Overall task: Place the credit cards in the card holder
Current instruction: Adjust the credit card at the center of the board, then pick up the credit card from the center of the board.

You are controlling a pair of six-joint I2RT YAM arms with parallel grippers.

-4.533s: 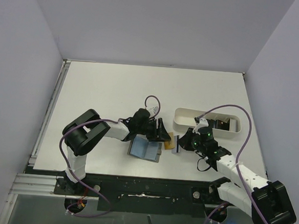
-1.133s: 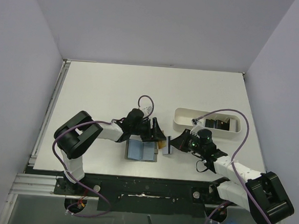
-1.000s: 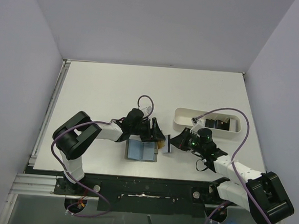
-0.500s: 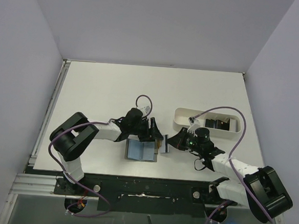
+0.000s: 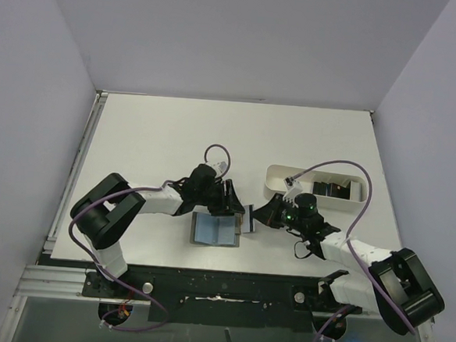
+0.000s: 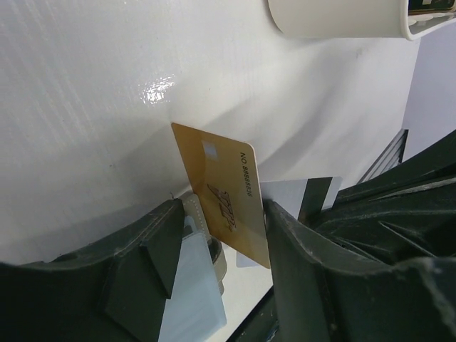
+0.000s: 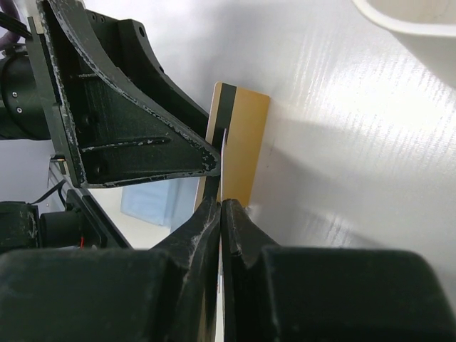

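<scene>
Right pincer (image 5: 257,218), card (image 5: 249,224) pinched, nose-to-nose with left pincer (image 5: 235,209)

Gold card (image 7: 246,142) with dark stripe — card holder (image 5: 214,229) lined seemingly light blue

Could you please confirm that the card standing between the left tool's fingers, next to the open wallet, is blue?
Not quite: the card standing between the fingers of the left tool is gold, not blue, as the left wrist view shows. It is next to the open wallet, as you say; only the wallet's lining is light blue.
</scene>
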